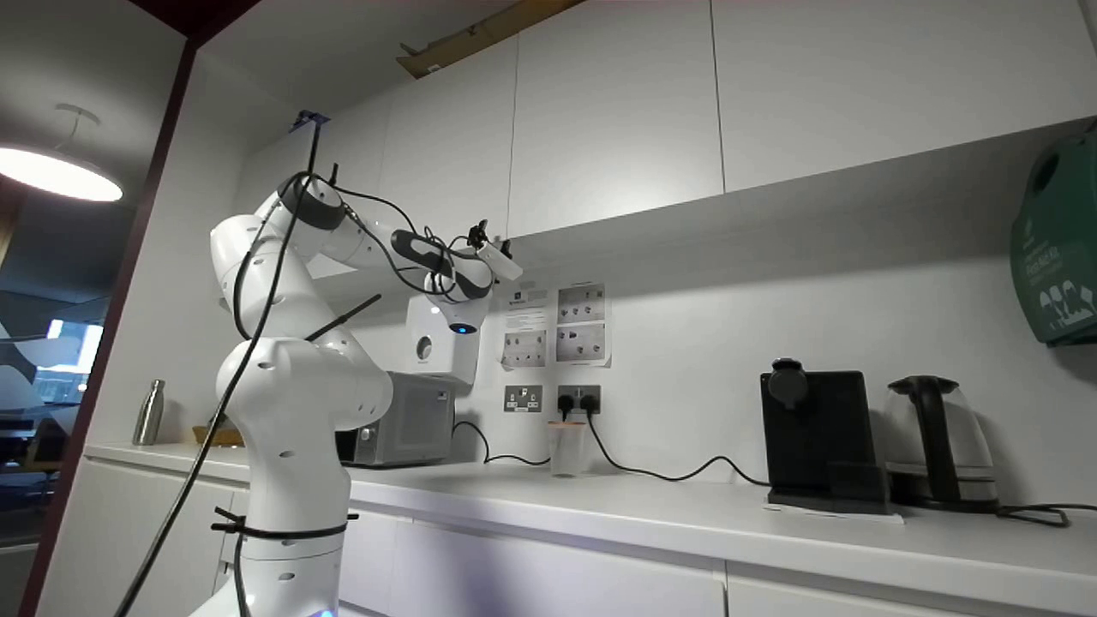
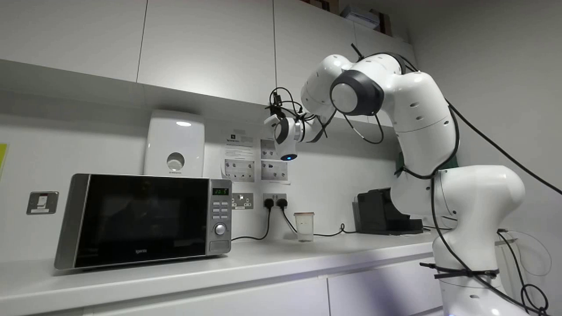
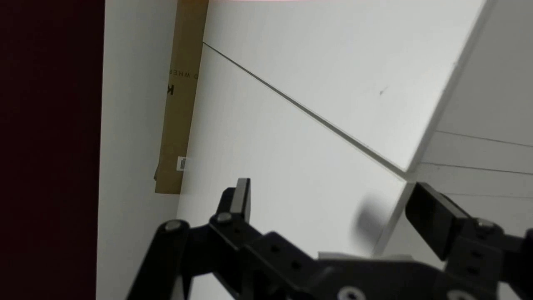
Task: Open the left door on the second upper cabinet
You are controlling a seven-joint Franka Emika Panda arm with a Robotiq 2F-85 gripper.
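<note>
The left door, a flat white handleless panel, shows in the wrist view (image 3: 283,141) and appears to be the panel at my gripper in an exterior view (image 1: 450,146). It looks shut, nearly flush with its neighbour across a narrow seam. The second upper cabinet's interior is hidden behind it. My gripper (image 3: 331,185) is open and empty, its fingers wide apart. In the wrist view one finger lies over the panel's face and the other just past its lower edge. A blurred shadow falls on the panel; I cannot tell contact. In both exterior views the gripper (image 1: 492,236) (image 2: 275,105) is at the cabinets' lower edge.
Neighbouring white cabinet panels (image 1: 615,128) (image 3: 345,62) continue the row. Cardboard (image 1: 488,38) lies on top. Below stand a microwave (image 2: 142,219), a wall dispenser (image 2: 174,140), a lidded cup (image 2: 304,228), a coffee machine (image 1: 818,437) and a kettle (image 1: 938,446). Cables hang along the arm.
</note>
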